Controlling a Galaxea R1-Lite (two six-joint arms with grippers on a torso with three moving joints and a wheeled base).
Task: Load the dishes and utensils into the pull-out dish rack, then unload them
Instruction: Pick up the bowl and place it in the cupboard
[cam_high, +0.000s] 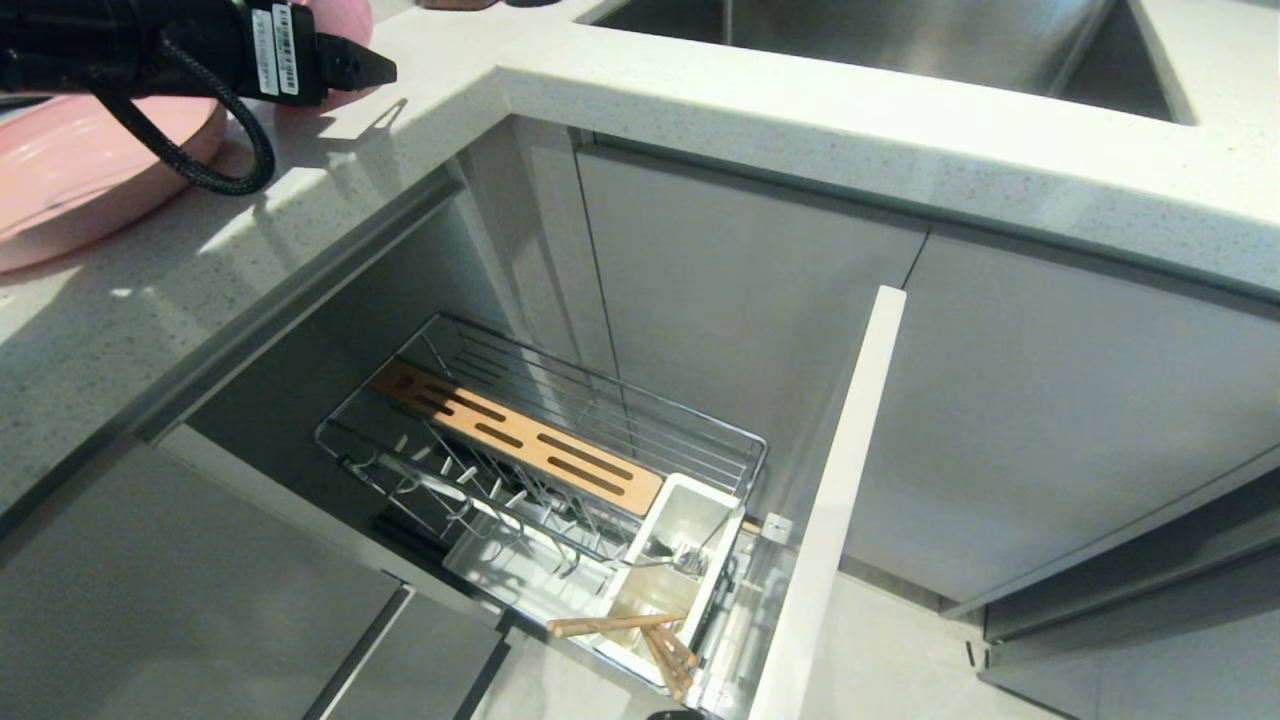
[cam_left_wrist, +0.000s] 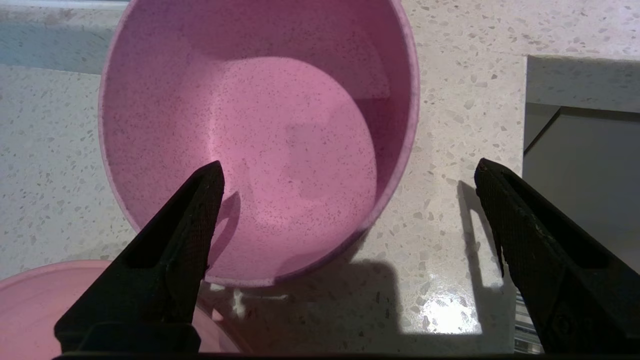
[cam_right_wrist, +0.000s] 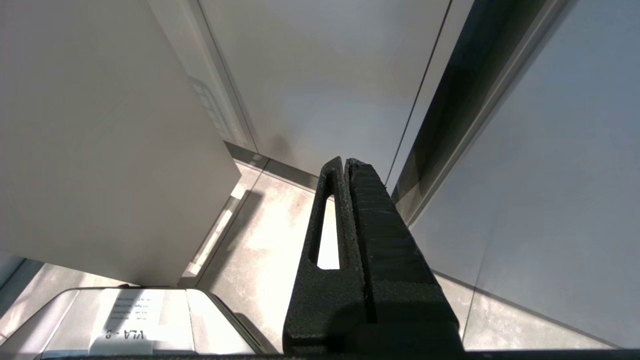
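- Surveying the speckled white desk (cam_high: 700, 110): it carries the pink plate (cam_high: 70, 180) and the pink bowl (cam_left_wrist: 260, 135), both at the robot's left, the bowl just beside the plate and near the desk edge.
- Pull-out dish rack (cam_high: 560, 440): drawn out below the desk; plate prongs unoccupied, slotted wooden board (cam_high: 520, 437) bare. Neither dish is loaded.
- Utensil caddy (cam_high: 665, 560): holds the chopsticks (cam_high: 640, 635), lying tilted with ends over the near rim; the fork (cam_high: 665, 555) appears to sit in the farther compartment, though detail is poor.
- Left claw (cam_left_wrist: 350, 175): hovering over the bowl, spread wide, holding nothing. One finger (cam_left_wrist: 190, 220) shows over the bowl's interior, the other outside over bare desk, so the near wall lies between them.
- Right claw (cam_right_wrist: 346, 165): parked low beside the cabinet fronts, pressed together, empty.
- Judgement: the step in hand is grasping the bowl. Recommend lowering until the wall sits deep between the fingers, then closing squarely on the rim; a shallow pinch risks tipping the bowl against the plate or toward the edge.
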